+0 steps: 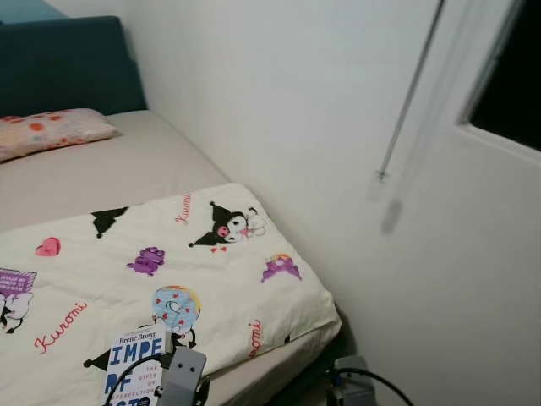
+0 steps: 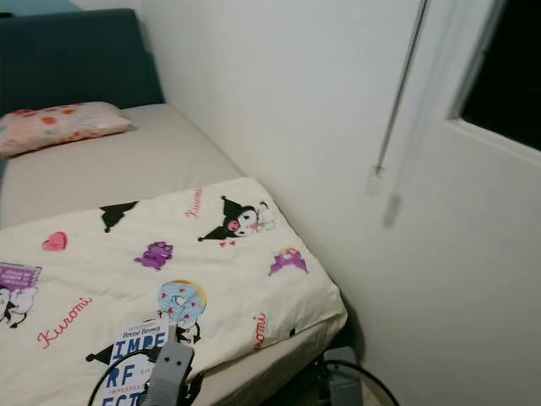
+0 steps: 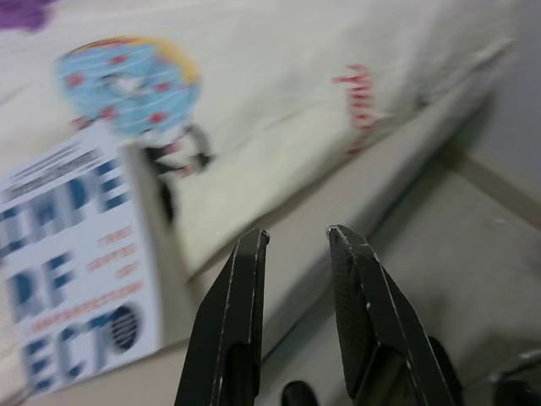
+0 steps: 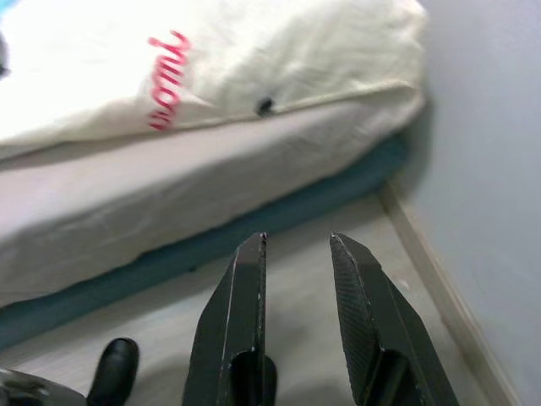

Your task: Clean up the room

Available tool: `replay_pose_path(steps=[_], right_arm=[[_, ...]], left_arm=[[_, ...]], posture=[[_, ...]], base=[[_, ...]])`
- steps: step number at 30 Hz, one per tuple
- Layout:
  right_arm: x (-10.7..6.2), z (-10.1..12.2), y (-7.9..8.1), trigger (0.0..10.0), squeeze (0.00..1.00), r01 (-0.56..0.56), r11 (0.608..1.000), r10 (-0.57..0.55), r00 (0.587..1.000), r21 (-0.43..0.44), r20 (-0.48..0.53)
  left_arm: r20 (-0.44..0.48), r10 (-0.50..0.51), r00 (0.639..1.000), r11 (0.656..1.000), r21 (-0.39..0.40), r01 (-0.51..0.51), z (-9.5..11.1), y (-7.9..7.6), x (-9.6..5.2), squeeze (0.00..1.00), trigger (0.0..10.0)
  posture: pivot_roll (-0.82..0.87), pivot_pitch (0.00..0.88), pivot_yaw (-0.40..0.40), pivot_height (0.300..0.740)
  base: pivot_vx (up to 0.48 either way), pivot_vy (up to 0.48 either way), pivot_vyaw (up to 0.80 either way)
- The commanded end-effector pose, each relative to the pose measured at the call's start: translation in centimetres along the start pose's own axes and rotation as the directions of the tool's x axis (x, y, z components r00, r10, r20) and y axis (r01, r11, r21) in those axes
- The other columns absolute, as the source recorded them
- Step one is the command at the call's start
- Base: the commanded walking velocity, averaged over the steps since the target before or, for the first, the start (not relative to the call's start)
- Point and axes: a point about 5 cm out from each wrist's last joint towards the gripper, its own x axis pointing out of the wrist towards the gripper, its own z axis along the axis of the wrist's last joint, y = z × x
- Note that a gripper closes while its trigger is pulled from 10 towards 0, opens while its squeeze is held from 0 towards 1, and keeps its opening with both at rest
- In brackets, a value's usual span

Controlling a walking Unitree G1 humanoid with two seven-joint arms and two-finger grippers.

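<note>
Cream duvet point(image 1: 127, 279) with cartoon prints covers the near end of the bed point(image 1: 127, 165), and a white book point(image 1: 131, 364) with blue lettering lies on it right at the near edge. Left gripper point(image 3: 297, 241) hangs just beside the book, jaws slightly spread, holding nothing. Right gripper point(image 4: 297, 241) is low by the mattress side over the floor point(image 4: 338, 279), jaws also parted and empty. Pink pillow point(image 1: 51, 131) sits up by the teal headboard point(image 1: 68, 63).
</note>
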Motion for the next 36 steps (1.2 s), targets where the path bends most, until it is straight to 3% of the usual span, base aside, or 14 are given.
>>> replay_pose_path(steps=[1,36], right_arm=[[-0.18,-0.45,0.28,10.0,0.00,-0.009,1.000,0.009,1.000,0.006,-0.016],[-0.21,-0.39,0.21,10.0,0.00,-0.011,1.000,0.011,1.000,0.000,-0.008]], left_arm=[[-0.023,0.003,1.000,1.000,0.004,-0.003,-0.67,0.17,-0.42,0.00,10.0],[-0.018,0.001,1.000,1.000,0.029,-0.001,-0.33,0.21,0.00,0.00,10.0]], posture=[[0.02,0.111,-0.027,0.740],[0.01,0.091,-0.021,0.740]], base=[[0.000,0.000,0.80],[0.000,0.000,0.62]])
